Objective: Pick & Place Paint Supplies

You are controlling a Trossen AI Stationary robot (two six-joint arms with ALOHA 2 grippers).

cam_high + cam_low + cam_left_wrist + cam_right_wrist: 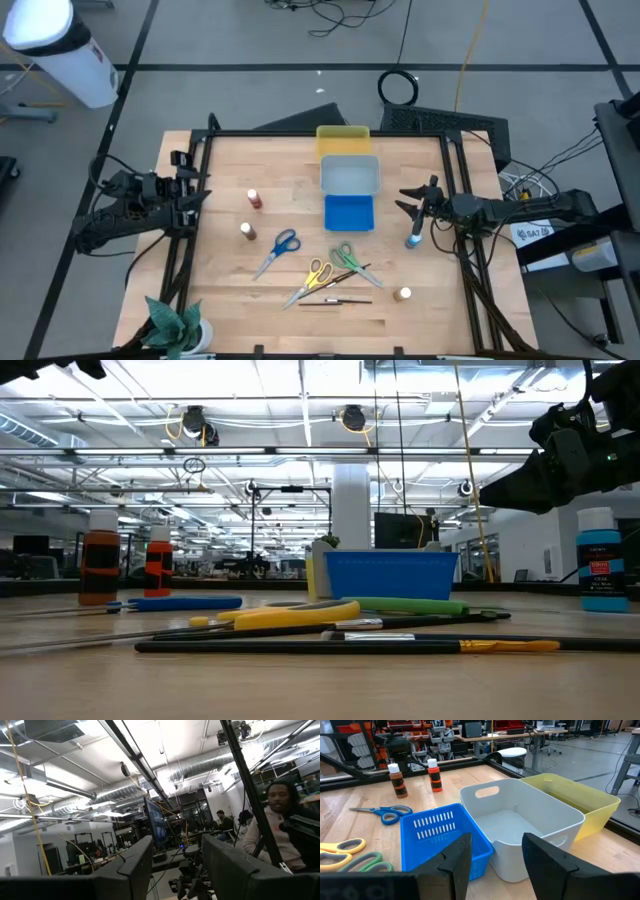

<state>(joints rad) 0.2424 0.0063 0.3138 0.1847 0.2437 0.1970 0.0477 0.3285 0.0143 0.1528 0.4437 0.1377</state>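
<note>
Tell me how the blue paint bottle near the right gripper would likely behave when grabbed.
The blue paint bottle stands upright, tall and narrow, so a sideways nudge would probably tip it. It looks round, so it may roll once down. Small and seemingly plastic, it is likely light and rigid.

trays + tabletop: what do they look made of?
Blue tray, grey tray and yellow tray: most likely molded plastic, with thin uniform walls, rounded corners, a satin sheen and cut-out slots or a handle hole. Tabletop: looks like wood, butcher-block style; pale glued strips with grain show, finish smooth and matte to light satin. Could be veneer or laminate; the pictures do not settle it.
</note>
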